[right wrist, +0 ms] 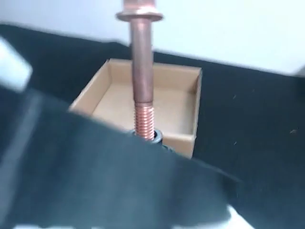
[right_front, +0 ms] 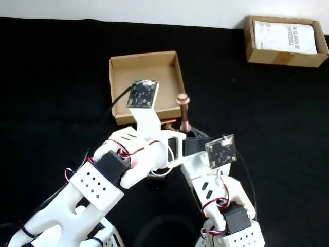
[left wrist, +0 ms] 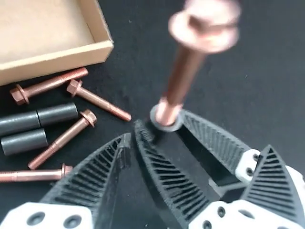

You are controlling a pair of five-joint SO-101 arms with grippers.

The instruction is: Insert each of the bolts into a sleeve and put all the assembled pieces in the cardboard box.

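A copper bolt (right_front: 183, 110) (left wrist: 183, 81) (right wrist: 141, 71) stands upright, its threaded end inside a dark sleeve (left wrist: 167, 119) (right wrist: 155, 137). My right gripper (right_front: 190, 137) is shut on that sleeve just in front of the cardboard box (right_front: 118, 87) (left wrist: 52, 55) (right wrist: 143, 107), and one of its ribbed fingers (left wrist: 214, 138) lies against the sleeve. Beside it, my left gripper (left wrist: 132, 131) is wide open with nothing in it. Near the box lie several loose bolts (left wrist: 97, 100) and three grey sleeves (left wrist: 24, 141). The box holds nothing.
A second cardboard box (right_front: 285, 41) with a printed sheet in it sits at the far right edge of the black table (right_front: 61, 77). Both arms crowd the middle front, and their cables hang close to the loose parts.
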